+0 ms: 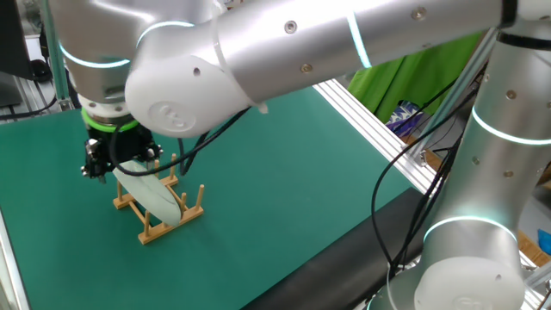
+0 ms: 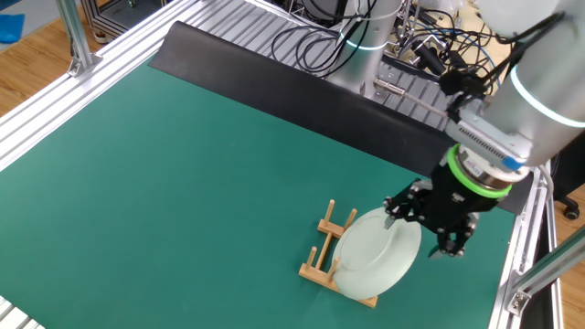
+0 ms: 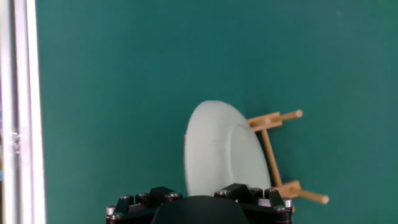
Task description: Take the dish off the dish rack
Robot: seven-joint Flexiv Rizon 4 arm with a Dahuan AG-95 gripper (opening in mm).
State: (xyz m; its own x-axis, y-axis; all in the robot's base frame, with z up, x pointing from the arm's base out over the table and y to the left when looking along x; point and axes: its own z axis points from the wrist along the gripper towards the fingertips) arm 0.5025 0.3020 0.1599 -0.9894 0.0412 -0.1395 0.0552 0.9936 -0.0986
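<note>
Where pegs stand, dish point(image 2: 377, 254) on edge, leaning in rack point(image 2: 322, 258)

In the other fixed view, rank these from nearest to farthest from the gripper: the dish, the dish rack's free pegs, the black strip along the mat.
1. The dish, right beside the gripper, on its left in this view.
2. Free pegs of the dish rack, beyond the dish, left.
3. Black strip, across the mat at the far edge.

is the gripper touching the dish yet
Cannot tell. In the other fixed view the gripper overlaps the dish rim; no view shows whether the fingertips touch it.
</note>
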